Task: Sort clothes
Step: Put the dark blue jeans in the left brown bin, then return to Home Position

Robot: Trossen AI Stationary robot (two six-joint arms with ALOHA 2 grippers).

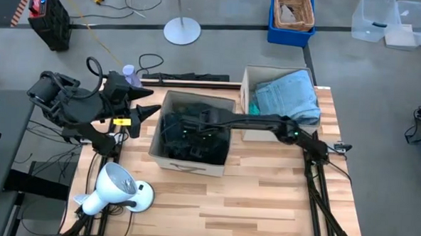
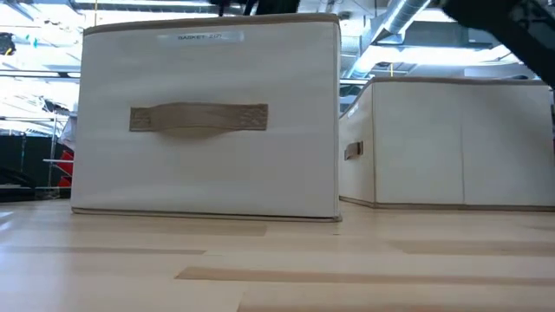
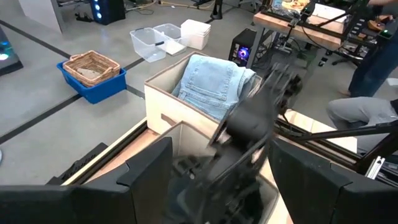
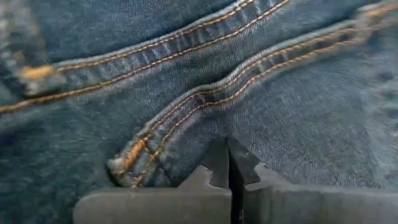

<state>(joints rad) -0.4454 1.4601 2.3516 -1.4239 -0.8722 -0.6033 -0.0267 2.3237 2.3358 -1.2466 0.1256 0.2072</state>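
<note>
My right gripper [image 4: 231, 177], fingers closed with denim pressed against the tips, sits down in the near box [image 1: 167, 154]; the dark charcoal jeans [image 4: 199, 81] lie directly ahead, seam toward two o'clock.

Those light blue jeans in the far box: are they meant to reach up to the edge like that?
The light blue jeans are heaped up to about the rim of the beige box and lie folded inside it, not over its outer side. Otherwise nothing looks spilled or damaged. The right pincer presses into dark denim, fingers together.
</note>
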